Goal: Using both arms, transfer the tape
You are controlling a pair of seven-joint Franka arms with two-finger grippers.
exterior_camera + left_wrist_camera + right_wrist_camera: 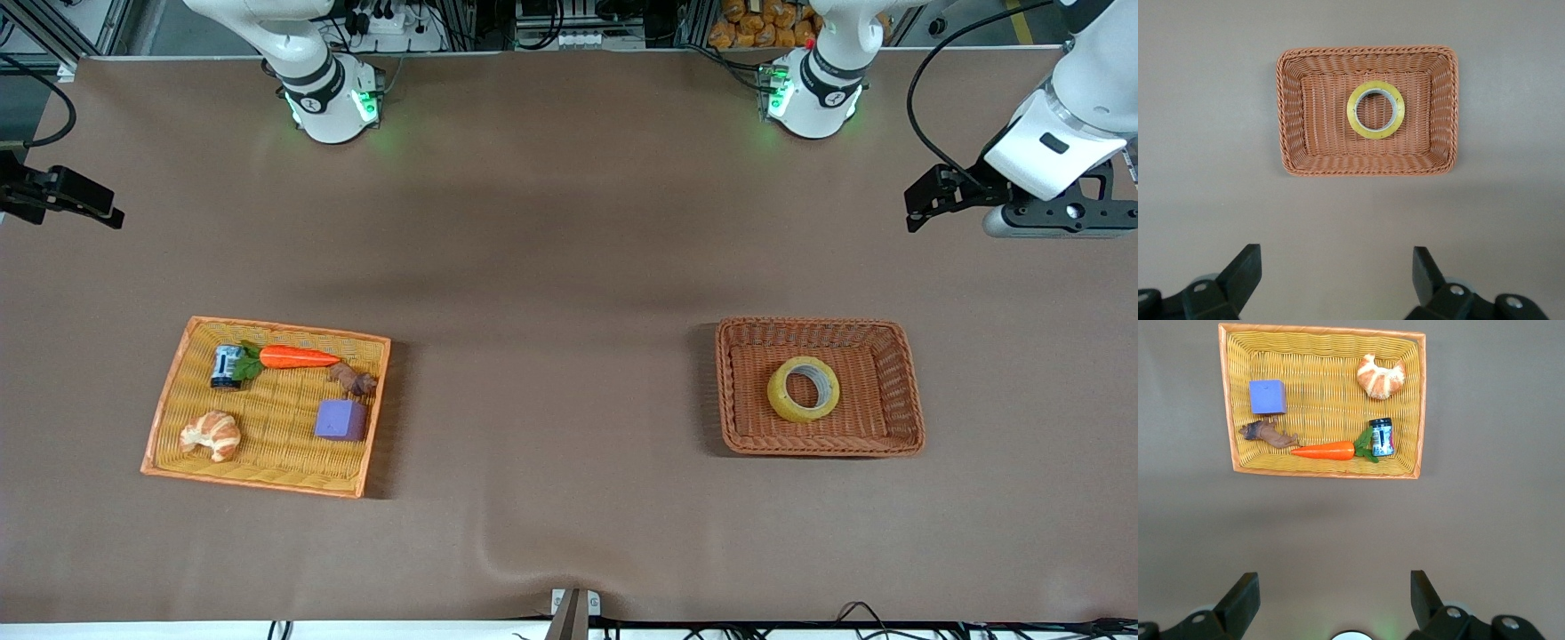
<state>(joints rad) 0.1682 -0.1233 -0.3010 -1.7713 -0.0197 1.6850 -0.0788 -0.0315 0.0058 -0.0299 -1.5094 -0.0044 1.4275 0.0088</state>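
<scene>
The tape [804, 389], a yellowish ring with a grey-white core, lies flat near the middle of the reddish-brown wicker basket [905, 391], which sits on the bench [551, 356] toward the left arm's end; the roll touches none of the basket's walls. The left end effector [1337, 280] hangs in the air over bare bench, over ground farther from the front camera than that basket, its two black fingers [1243, 273] spread wide and released, holding nothing; in the front view its black body [942, 191] shows over the bench beside the white wrist. Toward the right arm's end of the bench lies a yellow wicker tray [169, 404] with an orange rim. In it are a carrot [298, 357] with green leaves, a small dark jar [226, 365] with a printed label touching the leaves, a brown knobbly object [354, 380] just beside the carrot's tip, a purple cube [340, 420] nearer the front camera than that brown object, and a croissant [212, 434] toward the tray's front-left corner in the front view, well apart from the cube. The right end effector [1335, 600] hangs over bare bench, over ground farther from the front camera than the tray, its fingers [1241, 597] likewise wide apart and released, empty; its black body [62, 197] shows at the front view's edge
</scene>
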